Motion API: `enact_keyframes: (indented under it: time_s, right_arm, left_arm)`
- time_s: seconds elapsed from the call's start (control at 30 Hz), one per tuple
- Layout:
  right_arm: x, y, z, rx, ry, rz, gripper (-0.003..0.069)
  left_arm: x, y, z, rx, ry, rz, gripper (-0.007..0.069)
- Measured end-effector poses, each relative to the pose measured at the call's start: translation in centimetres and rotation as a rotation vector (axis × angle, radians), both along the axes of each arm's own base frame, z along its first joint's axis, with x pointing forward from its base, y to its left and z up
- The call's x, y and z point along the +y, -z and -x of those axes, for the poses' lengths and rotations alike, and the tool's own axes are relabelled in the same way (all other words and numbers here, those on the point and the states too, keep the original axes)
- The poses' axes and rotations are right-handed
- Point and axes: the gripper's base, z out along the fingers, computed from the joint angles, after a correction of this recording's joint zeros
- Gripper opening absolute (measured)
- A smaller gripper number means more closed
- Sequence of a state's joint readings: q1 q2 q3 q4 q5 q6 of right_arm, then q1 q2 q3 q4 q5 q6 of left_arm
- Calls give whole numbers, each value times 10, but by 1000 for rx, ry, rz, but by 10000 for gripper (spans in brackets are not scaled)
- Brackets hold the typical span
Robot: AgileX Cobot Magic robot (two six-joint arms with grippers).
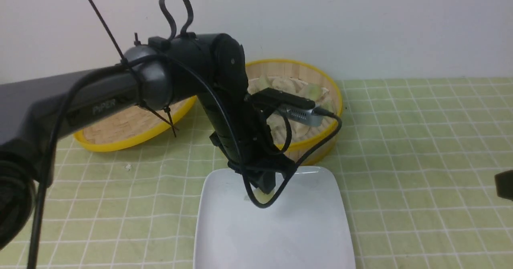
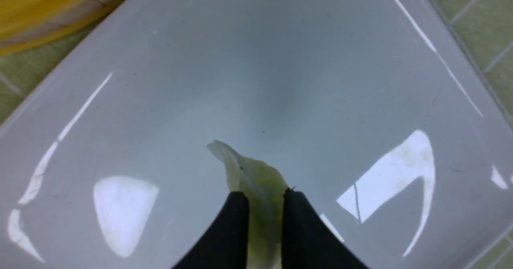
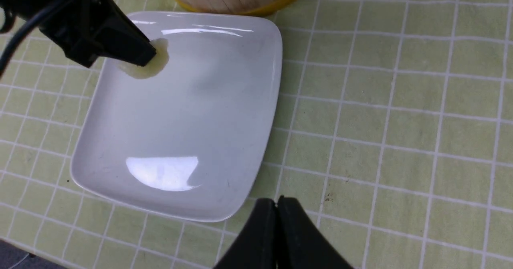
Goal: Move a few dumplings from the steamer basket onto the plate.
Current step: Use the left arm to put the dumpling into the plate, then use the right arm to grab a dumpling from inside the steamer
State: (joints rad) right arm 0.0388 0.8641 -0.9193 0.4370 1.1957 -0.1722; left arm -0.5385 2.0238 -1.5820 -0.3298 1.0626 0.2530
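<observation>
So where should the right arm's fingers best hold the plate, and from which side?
Probably pinch the plate by its raised right rim, coming from the right: it lies flat and shallow, and the left gripper holds a dumpling at its far end.

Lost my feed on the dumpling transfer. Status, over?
Left gripper shut on a pale green dumpling over the plate, contact unclear. Right gripper shut, empty, off the plate. No obstruction seen.

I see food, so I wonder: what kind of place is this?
Probably a robot lab's pretend dinner setting: a green checked tablecloth, a steamer basket of dumplings, a white plate, and a robot arm.
</observation>
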Motion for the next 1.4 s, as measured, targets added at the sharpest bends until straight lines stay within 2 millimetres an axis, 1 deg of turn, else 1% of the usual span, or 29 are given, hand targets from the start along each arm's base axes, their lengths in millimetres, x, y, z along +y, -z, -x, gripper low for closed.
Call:
enact_keyframes:
  time_s: [0.07, 0.17, 0.27, 0.37, 0.4, 0.47, 0.5, 0.57, 0.6, 0.67, 0.7, 0.73, 0.77, 0.8, 0.87, 0.9, 0.93, 0.97, 1.0, 1.03, 1.1, 1.13, 1.17, 1.2, 1.23, 1.27, 1.3, 1.33, 1.4]
  right_arm:
    - [0, 0, 0, 0, 0, -1, -16]
    - [0, 0, 0, -6, 2, -3, -16]
    - [0, -3, -3, -16, 5, -4, -16]
    - [1, -11, -14, -20, 0, -12, -16]
    - [2, -14, -18, -21, -5, -14, -16]
    - [3, -20, -34, -16, -16, -17, -16]
    - [4, -22, -45, -9, -30, -17, -16]
    - [6, -23, -64, 14, -42, -25, -16]
    - [7, -23, -74, 29, -47, -29, -16]
    - [10, -20, -97, 55, -57, -28, -15]
    - [13, -18, -108, 65, -67, -20, -14]
    - [13, -18, -108, 64, -69, -18, -14]
    - [20, -18, -125, 69, -91, 0, -13]
    - [25, -16, -136, 74, -109, 15, -11]
    - [41, -7, -160, 86, -151, 55, -8]
    - [47, -5, -169, 86, -160, 69, -7]
    - [55, 0, -183, 86, -170, 92, -3]
    - [62, 5, -194, 83, -176, 108, 2]
    - [68, 8, -201, 83, -181, 117, 9]
    - [77, 15, -213, 87, -189, 138, 25]
    - [91, 29, -234, 95, -208, 171, 63]
    - [92, 31, -236, 95, -209, 177, 68]
    - [102, 42, -250, 101, -224, 195, 105]
    - [109, 51, -259, 108, -234, 207, 136]
    - [118, 61, -269, 113, -247, 221, 178]
    - [122, 66, -274, 115, -254, 228, 201]
    - [131, 77, -284, 116, -261, 238, 248]
    - [138, 83, -292, 108, -265, 242, 288]
    - [148, 98, -302, 112, -268, 247, 350]
  left_arm:
    - [0, 10, -2, 16, 3, -20, 92]
    - [0, 21, -4, 32, 8, -43, 155]
    - [0, 24, -5, 30, 14, -57, 295]
    - [-1, 17, -7, 20, 14, -55, 421]
    - [-1, 13, -8, 24, 13, -54, 444]
    - [-1, 0, -10, 41, 12, -55, 453]
    - [0, -8, -10, 39, 7, -53, 434]
    - [4, -29, -10, -6, 1, -40, 353]
    - [8, -42, -7, -36, -2, -34, 293]
    - [17, -74, 2, -111, -5, -23, 148]
    - [21, -87, 7, -142, -8, -16, 97]
    - [22, -91, 9, -151, -11, -15, 86]
    - [31, -117, 22, -204, -20, 8, 31]
    - [37, -132, 33, -232, -27, 24, 17]
    - [50, -157, 56, -274, -37, 53, 0]
    - [54, -161, 63, -278, -40, 55, -4]
    - [64, -171, 80, -298, -43, 67, -6]
    - [71, -176, 91, -311, -46, 75, -6]
    - [74, -181, 98, -323, -49, 83, -6]
    - [82, -183, 111, -330, -58, 90, -6]
    - [93, -186, 130, -345, -78, 107, -6]
    - [95, -187, 133, -350, -84, 112, -6]
    - [102, -188, 146, -364, -104, 128, -6]
    - [106, -188, 153, -368, -114, 135, -6]
    - [113, -188, 164, -373, -131, 147, -6]
    - [114, -188, 167, -376, -135, 150, -6]
    - [120, -188, 177, -382, -143, 158, -6]
    - [123, -188, 182, -387, -149, 164, -6]
    - [129, -188, 191, -401, -157, 172, -6]
